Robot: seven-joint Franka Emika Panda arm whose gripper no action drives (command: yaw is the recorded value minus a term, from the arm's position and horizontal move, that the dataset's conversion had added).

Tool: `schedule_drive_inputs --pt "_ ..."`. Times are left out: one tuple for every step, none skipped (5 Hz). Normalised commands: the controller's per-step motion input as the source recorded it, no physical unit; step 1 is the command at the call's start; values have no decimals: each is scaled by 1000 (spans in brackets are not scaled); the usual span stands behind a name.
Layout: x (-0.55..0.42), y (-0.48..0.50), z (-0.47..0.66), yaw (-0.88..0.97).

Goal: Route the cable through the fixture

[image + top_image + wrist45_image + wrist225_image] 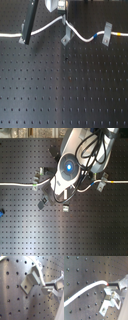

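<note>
Step in hand: threading the cable (80, 34) into the fixture (65, 36), judged from where the cable lies.
Cable position: in the first exterior view it runs from the first exterior view's left edge, rises to a peak under the gripper (62, 18), dips past the fixture, and carries on through a second clip (105, 36) at the blue band (95, 35), with the yellow band (116, 35) beyond.
Fixture position: near the middle of the perforated board (64, 90), just below the gripper.
Technique: keep your hold close to the fixture so the free span stays short and stiff.
Technique: lower the cable squarely into the clip's opening; a slanted approach is likely to ride over the tab.
Technique: avoid pulling sideways, which could drag the cable out of the second clip.
Check: confirm seating from the first wrist view, where the fixture (30, 279) sits just beside the fingertips (47, 288).
Gripper opening: nearly closed.
Gripper contents: the fingers pinch the cable (86, 289), as the second wrist view shows at the gripper (109, 285).
Obstacle: a black rod (30, 21) stands toward the first exterior view's left.
</note>
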Motion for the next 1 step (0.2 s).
schedule_drive_inputs --pt "-17 -14 386 0"
